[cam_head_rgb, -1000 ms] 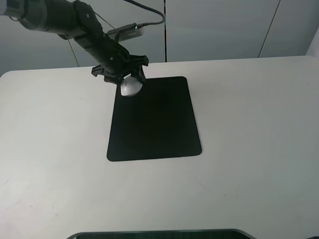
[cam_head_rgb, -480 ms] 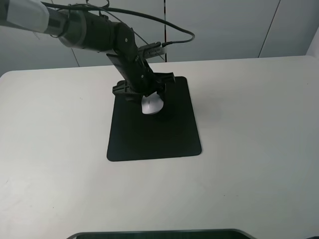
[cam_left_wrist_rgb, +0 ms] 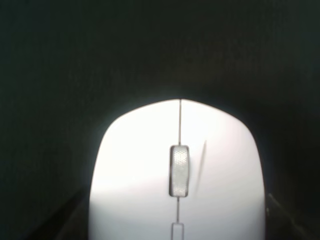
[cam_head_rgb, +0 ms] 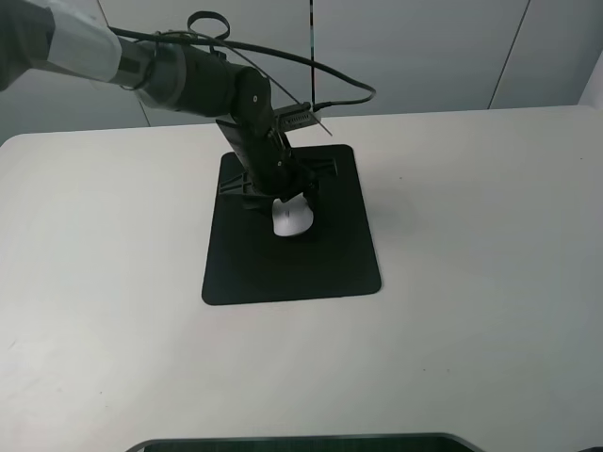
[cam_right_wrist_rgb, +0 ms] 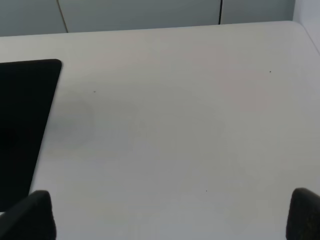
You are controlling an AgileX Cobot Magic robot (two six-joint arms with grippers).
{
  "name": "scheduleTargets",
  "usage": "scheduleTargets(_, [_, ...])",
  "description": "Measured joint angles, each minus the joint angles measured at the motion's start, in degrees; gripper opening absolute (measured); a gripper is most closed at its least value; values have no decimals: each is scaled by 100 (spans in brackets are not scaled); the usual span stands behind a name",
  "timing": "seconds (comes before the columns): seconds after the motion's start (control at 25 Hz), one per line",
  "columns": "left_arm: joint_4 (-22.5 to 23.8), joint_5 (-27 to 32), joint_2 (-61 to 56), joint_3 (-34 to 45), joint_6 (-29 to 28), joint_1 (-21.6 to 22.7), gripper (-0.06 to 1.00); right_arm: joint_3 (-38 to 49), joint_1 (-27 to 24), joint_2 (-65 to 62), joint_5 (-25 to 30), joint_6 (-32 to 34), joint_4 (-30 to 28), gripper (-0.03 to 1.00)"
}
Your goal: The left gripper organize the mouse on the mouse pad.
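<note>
My left arm [cam_head_rgb: 188,80] comes in from the bench's far left corner, wrist pitched steeply down, with the cable [cam_head_rgb: 330,80] looping over the top. The left gripper [cam_head_rgb: 288,201] sits low over the far half of the mouse pad [cam_head_rgb: 292,268], roughly midway between its left and right edges. There's bare pad on every side of me, most of it toward the near edge, and wide white bench [cam_head_rgb: 471,235] runs off to the right. Jaws are clamped on the mouse [cam_head_rgb: 293,223], one on each flank. The wrist cam has it centred, scroll wheel [cam_left_wrist_rgb: 179,170] in line with the claw and black pad beyond. The mouse pokes out nearward from the claw, well inside the pad. Can't tell if its base touches the pad. The right gripper [cam_right_wrist_rgb: 167,220] is spread wide over bare bench, off the pad's right edge.
</note>
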Motion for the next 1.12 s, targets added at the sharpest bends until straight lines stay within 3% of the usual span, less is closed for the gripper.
scheduleTargets(0.36, [56,41,13,-33,-158,-11,58,0,0,0,0,0,0,70])
scheduleTargets(0.48, [56,19,13,-33,-171,-11,71,0,0,0,0,0,0,70])
scheduleTargets(0.56, [56,19,13,-36,-181,-19,73,0,0,0,0,0,0,70])
scheduleTargets(1.12, [148,363,-521,-36,-168,23,74,0,0,0,0,0,0,70])
